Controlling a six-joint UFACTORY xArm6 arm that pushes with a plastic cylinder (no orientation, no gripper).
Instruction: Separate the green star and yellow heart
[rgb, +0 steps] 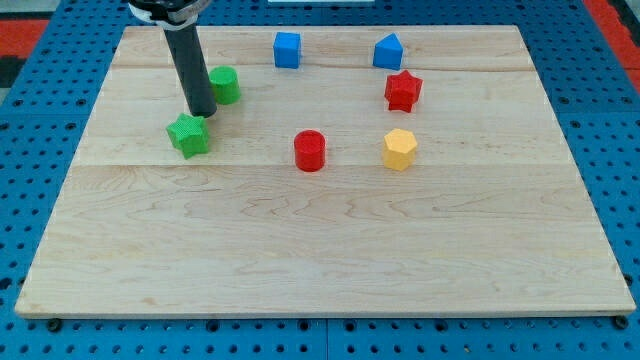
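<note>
The green star (188, 135) lies at the view's left on the wooden board (320, 240). My tip (203, 112) stands just above and right of the star, touching or nearly touching its upper edge. A green cylinder (225, 85) sits just to the upper right of the rod. A yellow block (399, 149), which looks hexagonal rather than heart-shaped, lies right of centre, far from the star. No yellow heart can be made out.
A red cylinder (310, 151) sits at centre. A red star (403, 91) lies above the yellow block. A blue cube (287, 49) and a blue triangular block (388, 52) sit near the view's top edge. A blue pegboard (30, 150) surrounds the board.
</note>
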